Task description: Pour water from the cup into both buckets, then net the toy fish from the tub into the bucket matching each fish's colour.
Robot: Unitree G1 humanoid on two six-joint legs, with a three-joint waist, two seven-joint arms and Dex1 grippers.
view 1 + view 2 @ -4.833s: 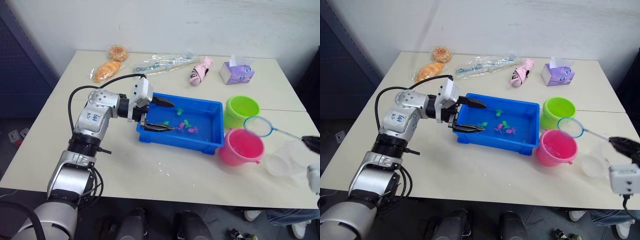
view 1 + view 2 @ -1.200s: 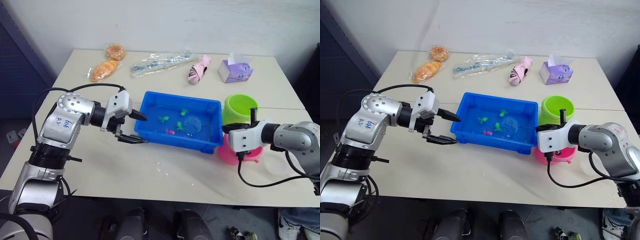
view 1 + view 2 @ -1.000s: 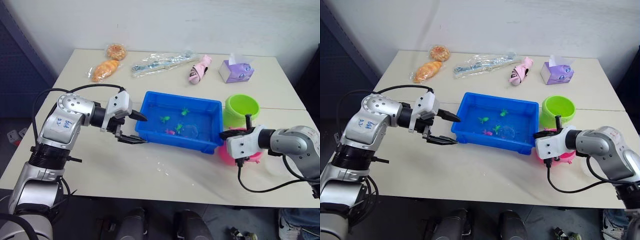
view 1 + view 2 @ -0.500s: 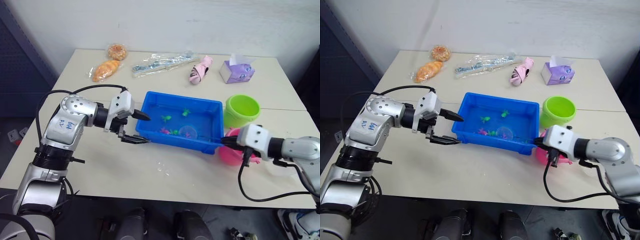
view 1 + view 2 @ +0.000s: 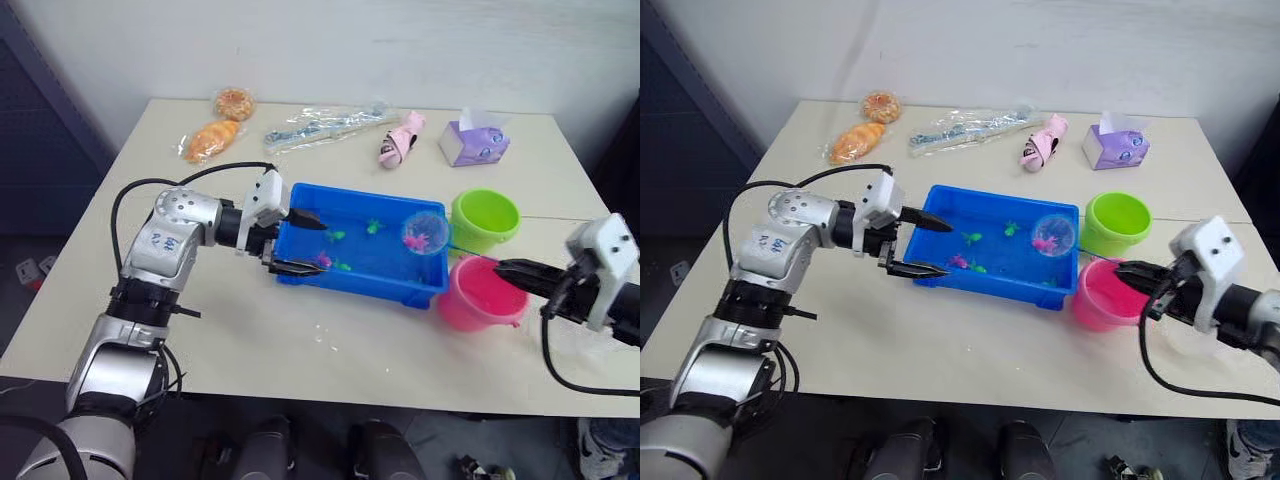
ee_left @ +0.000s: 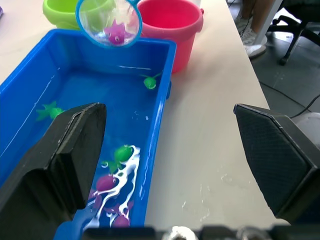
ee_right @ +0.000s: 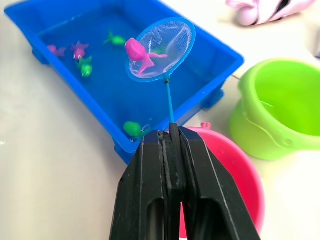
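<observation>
Right pincer clamping net handle, lifting pink fish toward pink bucket; left pincer gaping, hovering above tub's left end.

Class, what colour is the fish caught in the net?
Pink; the fish in the net shows best in the right wrist view.

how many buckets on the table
2. The lime green bucket stands by the right end of the blue tub; the pink bucket stands just in front of the green one, at the tub's near right corner. None seems hidden.
</observation>
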